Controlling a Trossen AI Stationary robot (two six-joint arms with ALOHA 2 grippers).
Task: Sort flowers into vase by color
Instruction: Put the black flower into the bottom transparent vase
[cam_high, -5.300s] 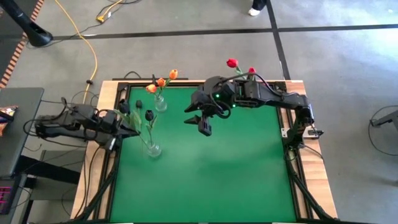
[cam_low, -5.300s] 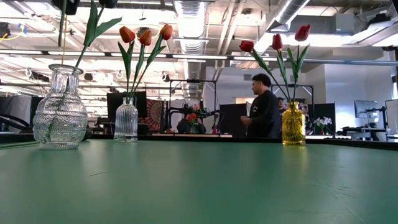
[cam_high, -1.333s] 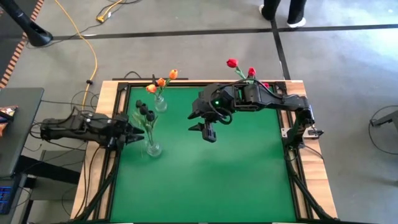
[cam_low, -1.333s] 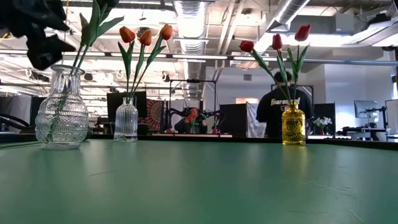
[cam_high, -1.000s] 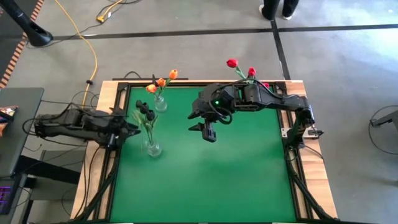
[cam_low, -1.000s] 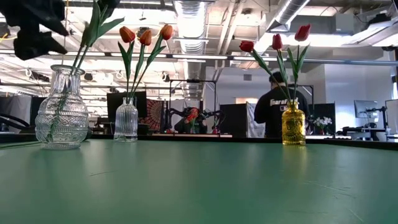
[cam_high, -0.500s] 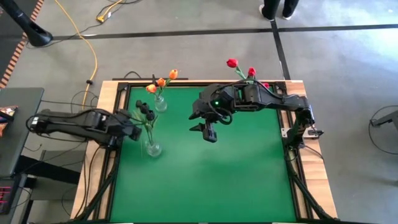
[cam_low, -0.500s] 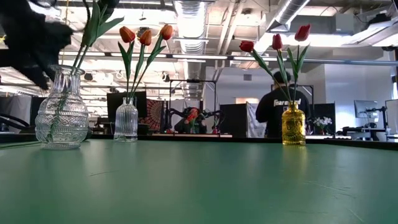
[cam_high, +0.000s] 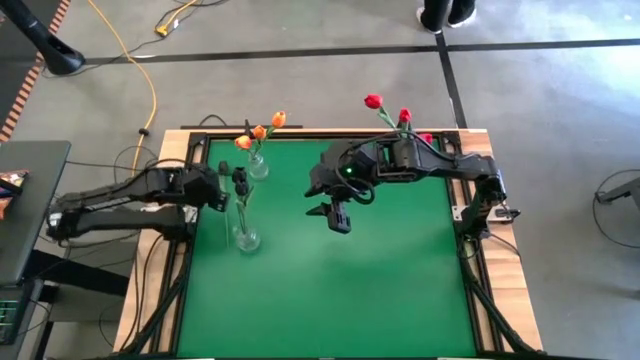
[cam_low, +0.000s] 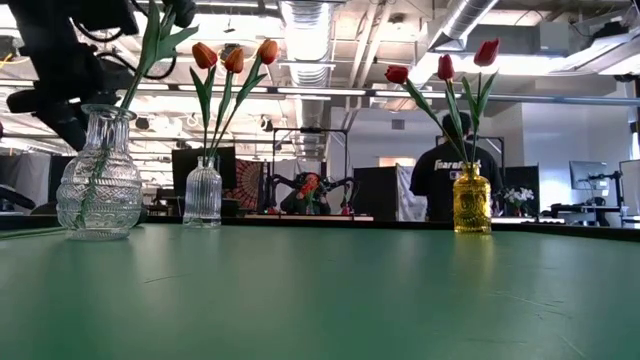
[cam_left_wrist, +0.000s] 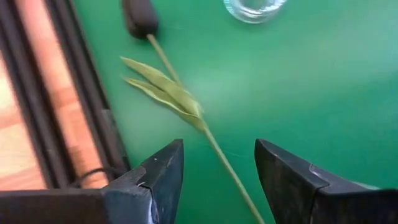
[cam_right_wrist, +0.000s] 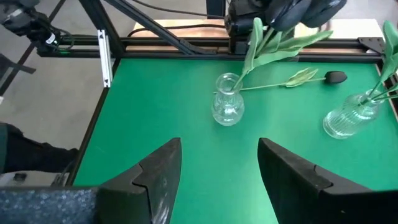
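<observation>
Two dark arms work a green-topped table (cam_high: 330, 290) where the colour sort looks almost finished. Red tulips (cam_low: 441, 68) stand in a yellow vase (cam_low: 472, 200) and orange tulips (cam_high: 260, 131) in a ribbed glass vase (cam_high: 258, 167). The right gripper (cam_high: 338, 215) hangs mid-table, fingers spread and empty. The left gripper (cam_left_wrist: 217, 155), also spread and holding nothing, hovers beside the round glass vase (cam_high: 246, 239) directly over a dark tulip (cam_left_wrist: 169, 92). Its stem runs towards that vase; it lies on the mat. The next move is to drop, pinch the thin stem and stand it upright.
</observation>
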